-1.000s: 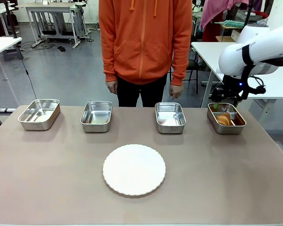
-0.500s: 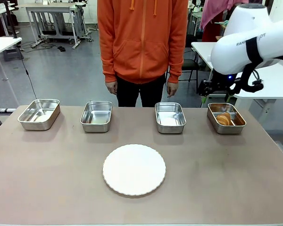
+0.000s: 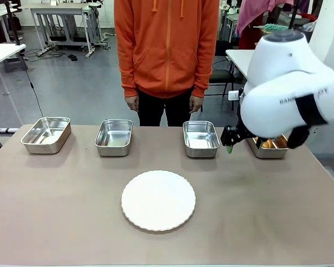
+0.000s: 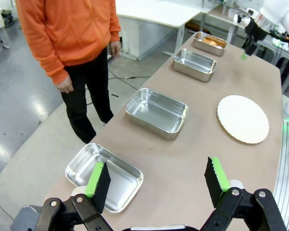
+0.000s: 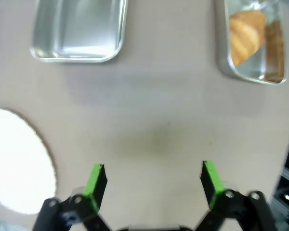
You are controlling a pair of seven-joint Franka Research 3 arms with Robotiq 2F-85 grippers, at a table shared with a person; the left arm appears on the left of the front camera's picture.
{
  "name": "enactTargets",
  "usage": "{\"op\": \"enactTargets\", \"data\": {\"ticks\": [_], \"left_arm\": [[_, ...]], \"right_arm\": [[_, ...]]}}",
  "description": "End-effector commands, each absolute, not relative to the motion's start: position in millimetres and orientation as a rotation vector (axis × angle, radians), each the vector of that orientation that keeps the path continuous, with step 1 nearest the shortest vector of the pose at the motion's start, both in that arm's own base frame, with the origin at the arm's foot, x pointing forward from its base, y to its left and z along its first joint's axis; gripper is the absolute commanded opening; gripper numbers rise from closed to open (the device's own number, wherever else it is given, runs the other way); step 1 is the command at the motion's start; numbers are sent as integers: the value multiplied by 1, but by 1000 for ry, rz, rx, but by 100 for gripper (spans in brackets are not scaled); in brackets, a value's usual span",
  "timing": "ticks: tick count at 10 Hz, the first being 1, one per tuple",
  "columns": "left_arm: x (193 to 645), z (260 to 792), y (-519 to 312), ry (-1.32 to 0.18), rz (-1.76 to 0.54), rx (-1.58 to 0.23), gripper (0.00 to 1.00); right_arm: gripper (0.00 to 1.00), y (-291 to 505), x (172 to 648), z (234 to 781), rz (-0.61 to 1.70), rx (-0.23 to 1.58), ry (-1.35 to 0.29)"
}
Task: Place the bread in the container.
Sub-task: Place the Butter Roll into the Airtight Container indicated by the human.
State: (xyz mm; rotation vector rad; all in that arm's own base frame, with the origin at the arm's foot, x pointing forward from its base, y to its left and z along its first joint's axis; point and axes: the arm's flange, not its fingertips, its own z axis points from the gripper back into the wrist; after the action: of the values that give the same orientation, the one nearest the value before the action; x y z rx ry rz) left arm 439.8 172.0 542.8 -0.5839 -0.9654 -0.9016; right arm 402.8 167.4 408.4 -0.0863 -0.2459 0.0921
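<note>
Bread (image 5: pixel 247 36) lies in the container (image 5: pixel 274 57), upper right of frame. Right hand (image 5: pixel 154 180) wide open, empty, above the bench (image 5: pixel 154 120). Left hand (image 4: pixel 156 183) open, empty.

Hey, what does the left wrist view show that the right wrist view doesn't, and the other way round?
Left wrist view alone: the person in an orange hoodie, all four steel containers in a row, the whole white plate, and the open left tool.

Right wrist view alone: the open right tool from close up, hanging over bare table.

Both: the croissant lying in the end container, the empty container next to it, and the plate.
</note>
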Motion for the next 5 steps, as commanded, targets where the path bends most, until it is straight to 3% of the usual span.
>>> {"op": "enactTargets", "data": {"ticks": [1,5], "left_arm": [[439,544,171,-977,-911,-586,100],[439,544,171,-977,-911,-586,100]], "right_arm": [[100,155,384,406,147,-42,-273],[100,167,403,408,92,-86,-246]]}}
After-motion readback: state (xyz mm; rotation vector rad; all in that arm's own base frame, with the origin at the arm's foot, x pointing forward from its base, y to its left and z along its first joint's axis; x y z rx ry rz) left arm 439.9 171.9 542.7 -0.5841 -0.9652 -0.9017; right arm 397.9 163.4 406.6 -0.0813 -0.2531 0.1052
